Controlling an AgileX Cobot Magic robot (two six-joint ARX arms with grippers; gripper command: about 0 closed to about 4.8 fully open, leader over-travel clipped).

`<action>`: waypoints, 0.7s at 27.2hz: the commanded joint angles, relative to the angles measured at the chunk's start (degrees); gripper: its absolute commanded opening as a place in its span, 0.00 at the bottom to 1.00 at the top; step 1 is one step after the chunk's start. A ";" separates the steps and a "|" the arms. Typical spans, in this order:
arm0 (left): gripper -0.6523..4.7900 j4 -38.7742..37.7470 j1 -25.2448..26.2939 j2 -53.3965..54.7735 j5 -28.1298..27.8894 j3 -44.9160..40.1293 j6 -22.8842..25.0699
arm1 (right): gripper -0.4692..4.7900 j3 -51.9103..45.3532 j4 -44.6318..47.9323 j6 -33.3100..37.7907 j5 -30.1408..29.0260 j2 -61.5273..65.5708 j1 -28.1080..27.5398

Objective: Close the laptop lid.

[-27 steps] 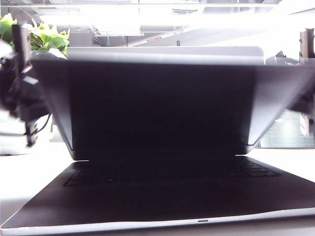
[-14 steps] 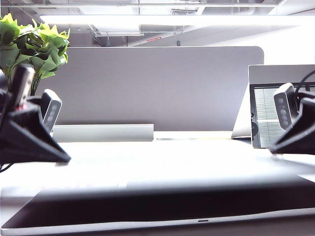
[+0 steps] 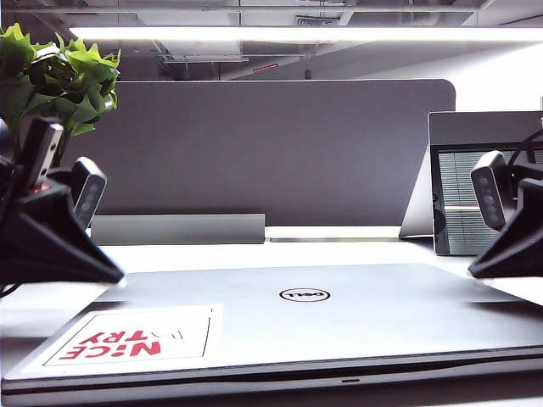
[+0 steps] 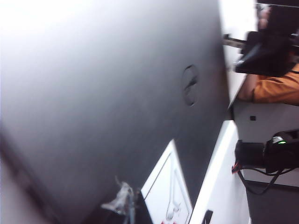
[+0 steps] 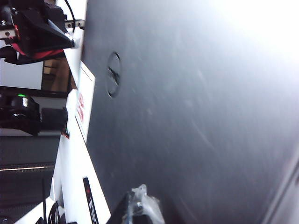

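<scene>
Presently: laptop lid (image 3: 339,309) lies shut flat on the worktop (image 3: 254,253), silver side up. Left gripper (image 3: 59,246) and right gripper (image 3: 509,246) flank it; both jaws are shut, empty.

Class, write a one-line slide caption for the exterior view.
Laptop lid down flat, Dell logo and red sticker facing up; left claw and right claw at its sides.

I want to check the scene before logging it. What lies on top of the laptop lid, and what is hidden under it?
On the laptop lid are a red "NICE TRY" sticker and a round logo. The left gripper and right gripper sit over its side edges. Keyboard and screen are covered.
</scene>
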 commanded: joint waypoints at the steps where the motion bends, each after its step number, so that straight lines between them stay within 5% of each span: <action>1: 0.11 6.10 -0.04 -1.88 0.76 0.92 -0.31 | 0.09 3.74 0.42 -0.11 -3.61 -0.26 0.15; 6: 0.11 8.55 -0.04 -7.15 -5.55 5.81 -0.63 | 0.09 11.45 -1.92 -0.11 -4.48 -1.53 0.15; 10: 0.11 8.44 -0.04 -15.15 -23.80 10.21 -0.61 | 0.08 17.38 -2.10 2.01 -2.32 -5.03 0.15; 15: 0.11 12.81 -0.09 -25.73 -49.48 12.74 -0.11 | 0.08 23.15 6.67 14.93 17.86 -12.24 0.72; 19: 0.11 16.04 -0.09 -32.20 -61.22 12.74 2.62 | 0.08 23.30 19.23 26.03 33.59 -20.50 1.99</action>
